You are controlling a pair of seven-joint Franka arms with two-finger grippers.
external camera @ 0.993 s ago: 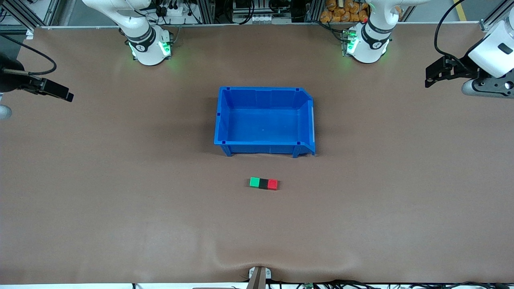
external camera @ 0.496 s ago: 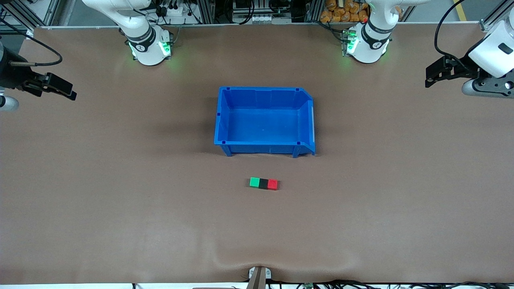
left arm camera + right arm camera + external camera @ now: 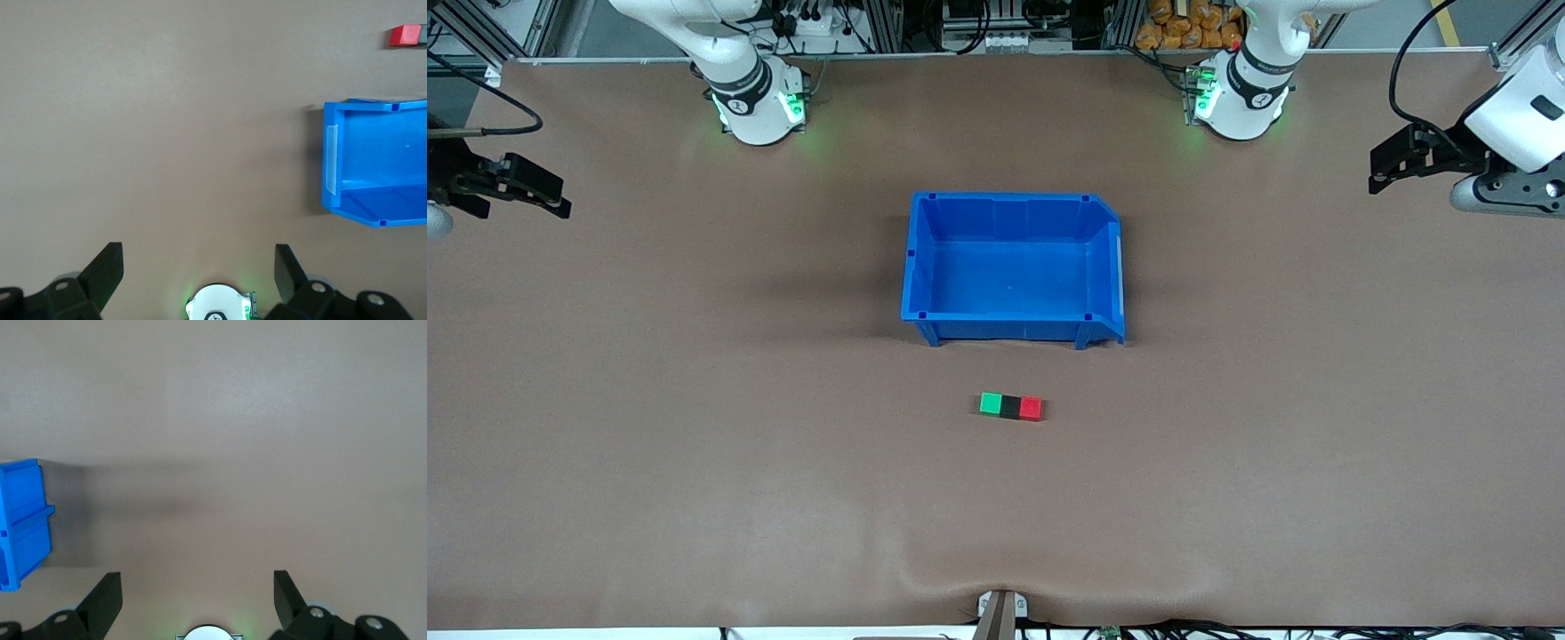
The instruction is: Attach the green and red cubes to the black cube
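A green cube (image 3: 990, 404), a black cube (image 3: 1009, 407) and a red cube (image 3: 1031, 408) sit joined in one row on the table, nearer to the front camera than the blue bin, black in the middle. The red cube (image 3: 403, 35) shows in the left wrist view with a sliver of the black one (image 3: 423, 33). My left gripper (image 3: 1384, 165) is open and empty, up over the left arm's end of the table. My right gripper (image 3: 541, 197) is open and empty over the right arm's end. Both are well away from the cubes.
An empty blue bin (image 3: 919, 267) stands mid-table between the arm bases and the cubes; it also shows in the left wrist view (image 3: 331, 160) and the right wrist view (image 3: 23, 520). A camera mount (image 3: 1000, 609) sits at the table's front edge.
My right gripper has shifted a little toward the right arm's end of the table. The cubes, bin and left arm have not moved.
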